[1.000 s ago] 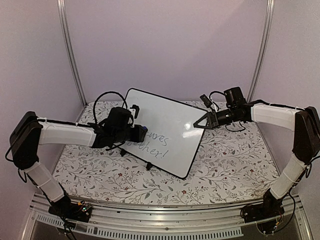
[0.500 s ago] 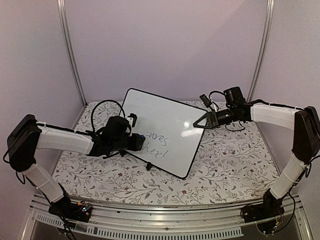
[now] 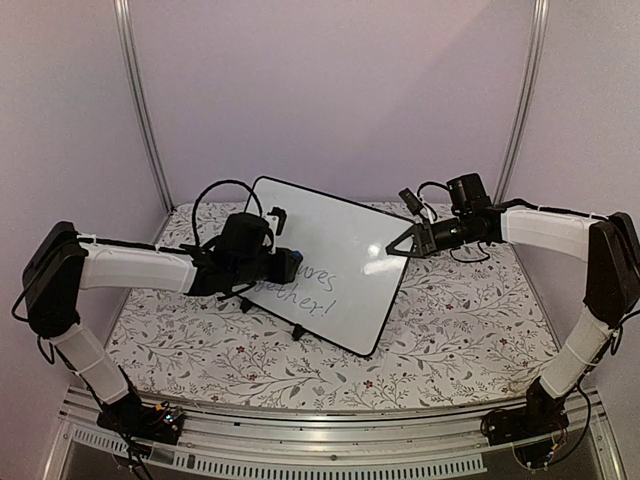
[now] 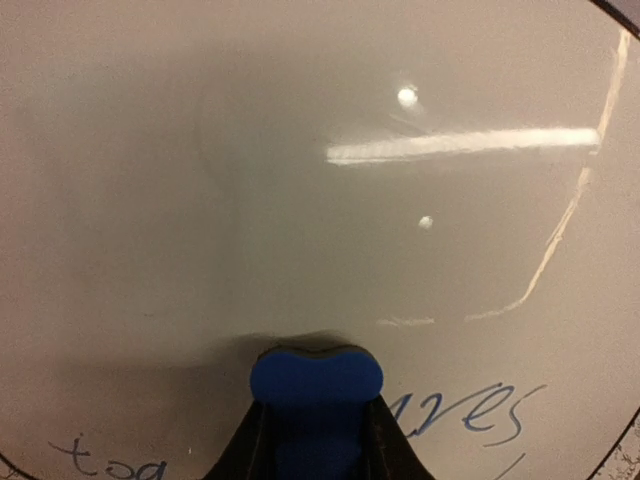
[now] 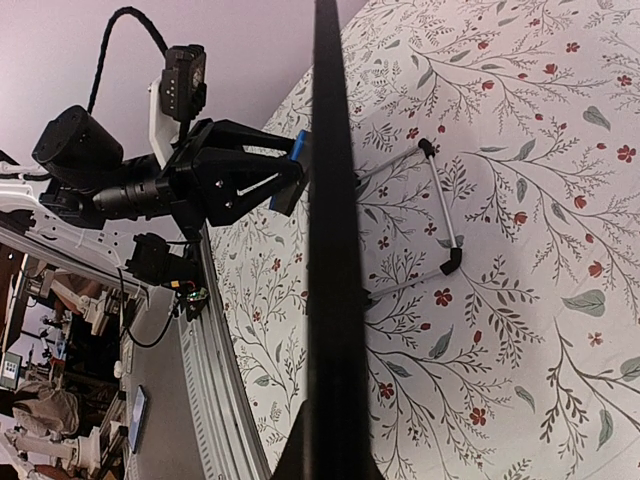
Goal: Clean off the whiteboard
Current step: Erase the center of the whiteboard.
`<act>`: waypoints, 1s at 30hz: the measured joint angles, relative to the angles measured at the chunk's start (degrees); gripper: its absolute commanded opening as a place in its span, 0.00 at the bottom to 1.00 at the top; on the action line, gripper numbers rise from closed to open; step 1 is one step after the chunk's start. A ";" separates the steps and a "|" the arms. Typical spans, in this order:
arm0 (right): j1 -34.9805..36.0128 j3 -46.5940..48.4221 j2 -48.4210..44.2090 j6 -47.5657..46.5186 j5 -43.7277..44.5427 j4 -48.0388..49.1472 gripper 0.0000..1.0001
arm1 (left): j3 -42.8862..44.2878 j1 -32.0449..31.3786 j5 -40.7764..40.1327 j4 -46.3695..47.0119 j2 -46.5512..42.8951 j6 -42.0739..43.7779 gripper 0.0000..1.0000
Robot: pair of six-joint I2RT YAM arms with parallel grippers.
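The whiteboard (image 3: pixel 330 240) stands tilted on the table, black-framed, with blue handwriting on its lower left part. My left gripper (image 3: pixel 288 265) is shut on a small blue eraser (image 4: pixel 316 378) and presses it against the board face just left of the writing (image 4: pixel 480 412). My right gripper (image 3: pixel 403 244) is shut on the board's right edge, which fills the right wrist view as a black bar (image 5: pixel 330 240). The left gripper and eraser also show in the right wrist view (image 5: pixel 290 185).
The table has a floral cloth (image 3: pixel 460 320). The board's wire stand with black feet (image 5: pixel 445 262) rests on the cloth behind it. Metal frame posts (image 3: pixel 140 100) rise at the back corners; a rail (image 3: pixel 330 440) runs along the near edge.
My left gripper with the eraser moved down and left across the board, then back up and right to near where it began. The right gripper has not moved.
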 measured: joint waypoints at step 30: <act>0.31 0.00 0.00 -0.22 0.07 0.44 0.00 | 2.34 -2.51 -1.68 -0.42 0.92 1.90 0.00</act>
